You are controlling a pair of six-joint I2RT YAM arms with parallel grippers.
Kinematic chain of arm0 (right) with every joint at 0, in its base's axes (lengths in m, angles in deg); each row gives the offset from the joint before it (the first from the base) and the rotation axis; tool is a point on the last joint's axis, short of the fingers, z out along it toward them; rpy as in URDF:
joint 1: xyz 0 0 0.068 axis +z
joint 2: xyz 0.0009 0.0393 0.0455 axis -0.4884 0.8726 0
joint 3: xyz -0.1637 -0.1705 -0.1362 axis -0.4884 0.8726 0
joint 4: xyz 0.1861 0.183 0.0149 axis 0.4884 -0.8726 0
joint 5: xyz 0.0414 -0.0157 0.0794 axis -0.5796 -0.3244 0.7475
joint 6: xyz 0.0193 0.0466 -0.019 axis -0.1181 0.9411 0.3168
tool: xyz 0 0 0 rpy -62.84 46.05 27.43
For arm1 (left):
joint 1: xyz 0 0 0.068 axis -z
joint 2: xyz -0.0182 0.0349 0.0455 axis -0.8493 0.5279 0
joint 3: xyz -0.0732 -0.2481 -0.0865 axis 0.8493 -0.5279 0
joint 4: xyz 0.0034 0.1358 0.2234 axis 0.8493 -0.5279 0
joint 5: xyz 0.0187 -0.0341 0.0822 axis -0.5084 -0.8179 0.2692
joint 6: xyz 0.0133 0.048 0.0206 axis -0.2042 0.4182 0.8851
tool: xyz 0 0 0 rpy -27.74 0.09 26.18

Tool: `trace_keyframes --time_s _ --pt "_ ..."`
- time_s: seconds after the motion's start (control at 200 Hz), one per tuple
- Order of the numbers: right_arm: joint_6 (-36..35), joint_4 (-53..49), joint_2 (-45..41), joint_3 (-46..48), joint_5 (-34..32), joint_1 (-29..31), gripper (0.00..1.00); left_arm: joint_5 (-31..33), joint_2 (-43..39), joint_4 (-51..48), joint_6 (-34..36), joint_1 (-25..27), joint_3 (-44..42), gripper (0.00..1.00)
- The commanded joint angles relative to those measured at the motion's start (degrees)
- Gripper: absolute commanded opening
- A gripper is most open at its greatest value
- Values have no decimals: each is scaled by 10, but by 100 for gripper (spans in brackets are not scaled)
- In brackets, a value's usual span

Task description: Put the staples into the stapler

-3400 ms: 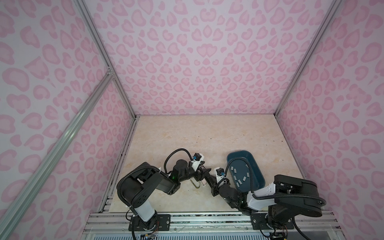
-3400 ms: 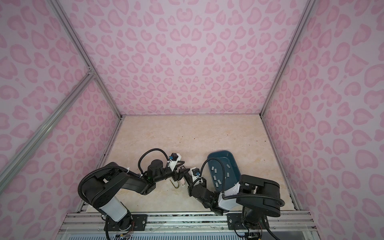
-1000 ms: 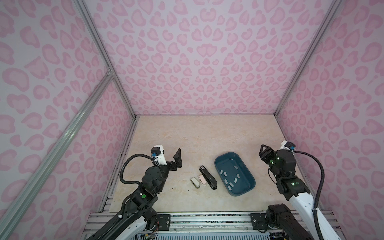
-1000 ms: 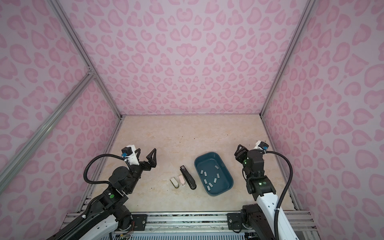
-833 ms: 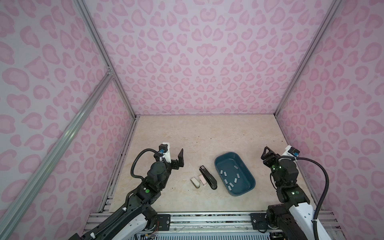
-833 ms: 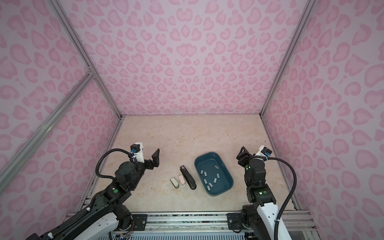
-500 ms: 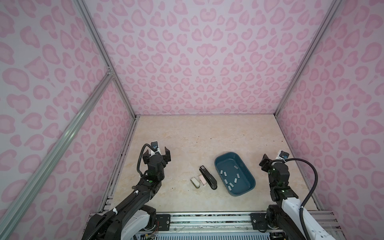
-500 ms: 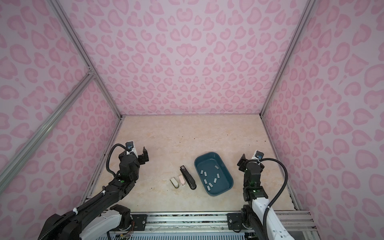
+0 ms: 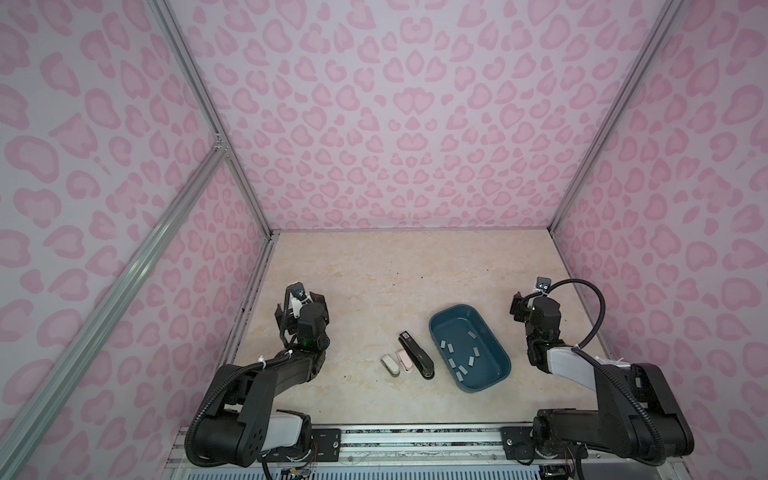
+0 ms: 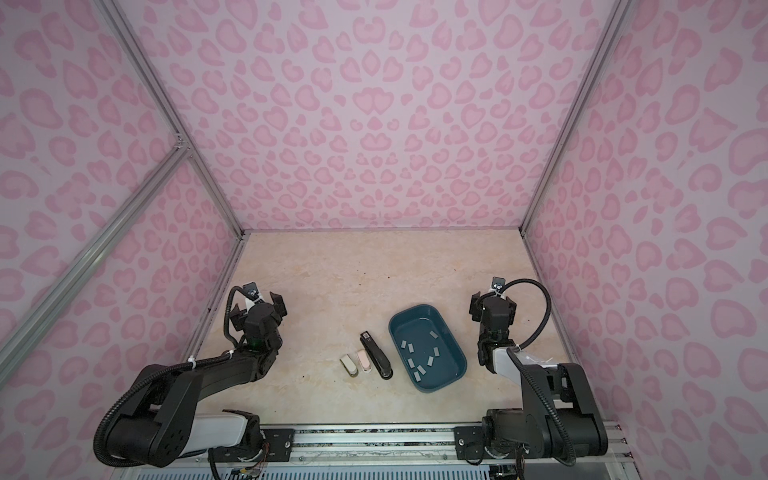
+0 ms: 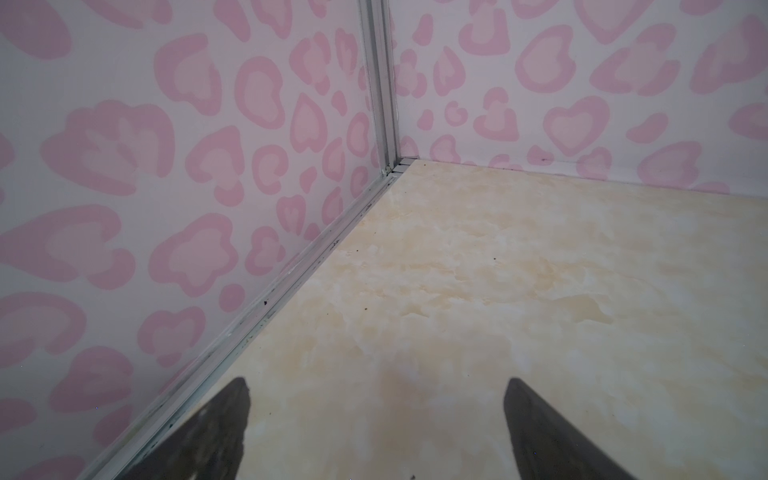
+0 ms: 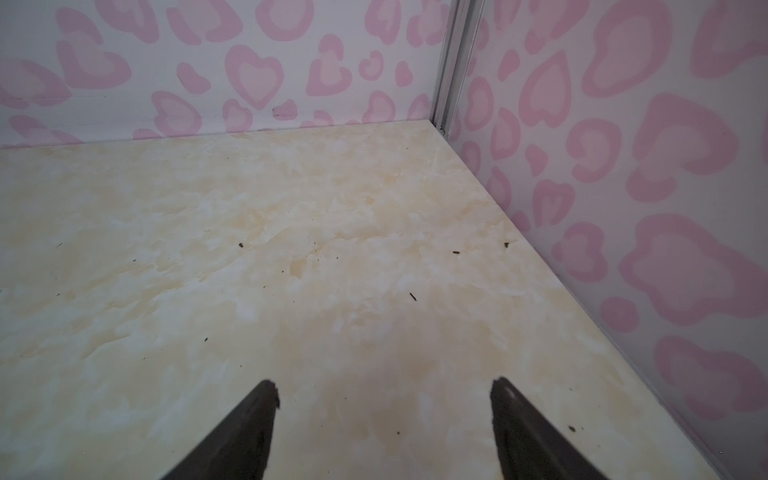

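grey metal staples [image 9: 471, 360] lie loose in teal tray [image 9: 459, 328], near black stapler [image 9: 417, 354]. likely light, thin, slippery, brittle: you pinch one across long edges, gently. left tool [image 11: 378, 388], right tool [image 12: 384, 386]: jaws spread wide, holding nothing.

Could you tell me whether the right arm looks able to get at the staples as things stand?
Probably yes. The right gripper stands open and empty beside the blue tray; the staples lie uncovered in it, with nothing between. It faces the back wall, though, so it must turn first.
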Motion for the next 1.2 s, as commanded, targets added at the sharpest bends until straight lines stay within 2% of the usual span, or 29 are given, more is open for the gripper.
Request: trace_keyframes --time_s 0.0,0.055,0.12,0.15,0.17,0.305,0.4,0.455,0.5,0.59,0.7,0.775,0.83,0.905,1.2 --pt "-23 5 14 -16 14 -1 81 -38 12 20 14 -6 15 96" --pt "-20 9 19 -18 10 0 81 -58 25 34 33 -6 18 96" --pt "-12 16 21 -17 16 -4 81 -47 63 114 38 -13 4 96" --pt "-12 12 21 -19 17 -4 81 -50 60 88 30 -17 13 96" --pt "-13 10 22 -20 19 -4 81 -66 54 70 26 -22 16 96" --pt "-18 17 19 -16 31 -4 81 -195 34 124 2 -74 -34 97" --pt "-20 33 10 -1 40 -4 81 -261 80 129 2 -95 -10 96" --pt "-10 45 1 10 24 -7 82 -302 66 111 -4 -113 -14 97" --pt "2 53 -7 20 17 -15 82 -308 72 113 -1 -115 -11 97" --pt "34 85 -6 33 48 -42 82 -312 69 100 0 -115 -6 96" --pt "25 248 75 66 119 -50 83 -311 73 103 0 -115 -6 97" --pt "-2 204 114 29 165 -47 84 -311 71 103 0 -115 -7 97" --pt "-8 188 111 22 124 -26 89 -312 72 104 1 -115 -7 97" --pt "-14 150 102 10 125 -24 97 -311 71 104 1 -115 -7 97" --pt "-16 156 103 11 127 -24 97 -311 71 104 1 -115 -7 97"
